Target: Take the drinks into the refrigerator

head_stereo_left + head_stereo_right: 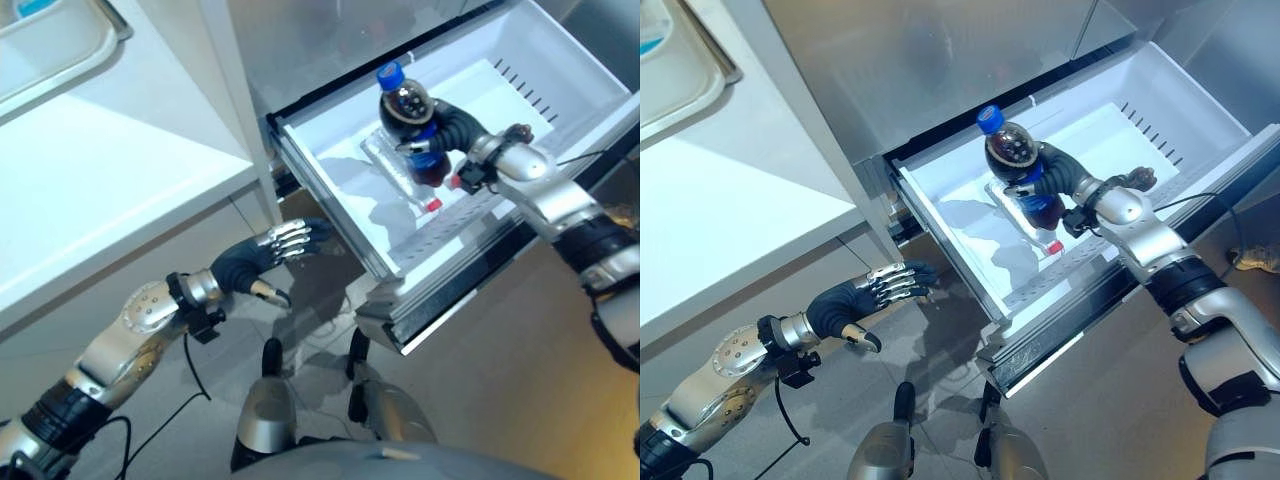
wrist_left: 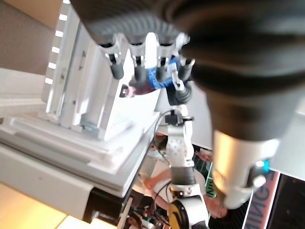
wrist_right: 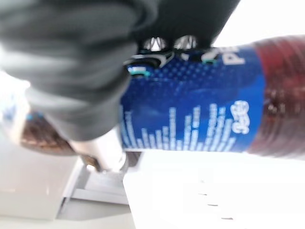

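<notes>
Over the open white drawer (image 1: 330, 165) of the steel refrigerator (image 1: 940, 60), a cola bottle (image 1: 412, 130) stands upright, right hand (image 1: 1068, 180) curled round its blue label. Beneath lies a clear bottle (image 1: 400, 175). Left hand (image 1: 262, 262) hangs below the white counter (image 1: 110, 190), fingers loosely bent, empty, above grey floor (image 1: 1120, 400).

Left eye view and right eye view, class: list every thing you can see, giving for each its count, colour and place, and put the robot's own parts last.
cola bottles: two, dark drink, one with blue cap and label, upright in the open drawer, in the right hand, the other lying in the drawer behind the right wrist.
clear bottle: one, transparent, red cap, lying on the drawer floor beside the upright cola bottle.
drawer: one, white, pulled out of the refrigerator.
refrigerator: one, silver-grey, behind the drawer.
counter: one, white, left of the drawer.
left hand: fingers relaxed, holding nothing, low beside the drawer front.
right hand: fingers curled round the upright cola bottle.
</notes>
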